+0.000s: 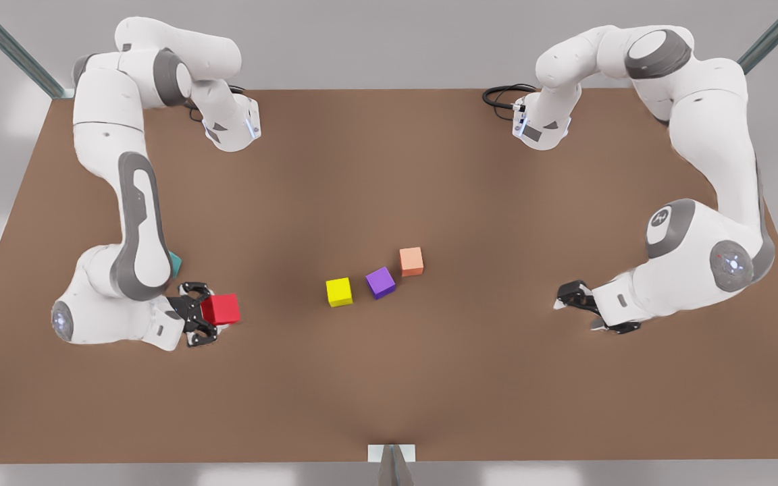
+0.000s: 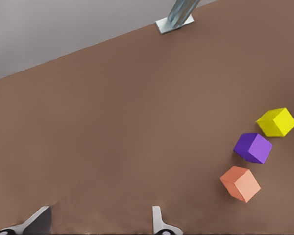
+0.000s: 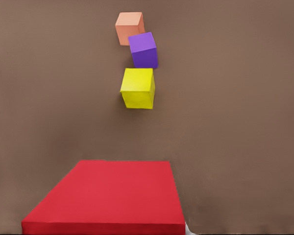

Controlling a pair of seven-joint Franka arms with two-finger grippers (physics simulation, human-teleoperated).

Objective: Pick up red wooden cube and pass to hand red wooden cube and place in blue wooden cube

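Brown and matte, the flat tabletop [image 1: 389, 378] stretched beneath both white-and-grey arms, with grey walls behind it. On the front view's left, the right gripper [image 1: 217, 317] hung well above the table, its black fingers clenched on the small bright-red wooden cube [image 1: 221, 309]; in the right wrist view that cube [image 3: 108, 198] lay right under the camera. A sliver of the small teal wooden cube [image 1: 175, 261] peeked out from behind that arm's elbow, near the red one but apart from it. On the front view's right, the left gripper [image 1: 581, 310] waited well above bare table with its fingers spread and nothing between them, the fingertips [image 2: 159, 220] showing in the left wrist view. Between the two arms sat a loose diagonal row: a yellow cube [image 1: 339, 291], a purple cube [image 1: 380, 282] and a salmon-orange cube [image 1: 411, 261], close together.
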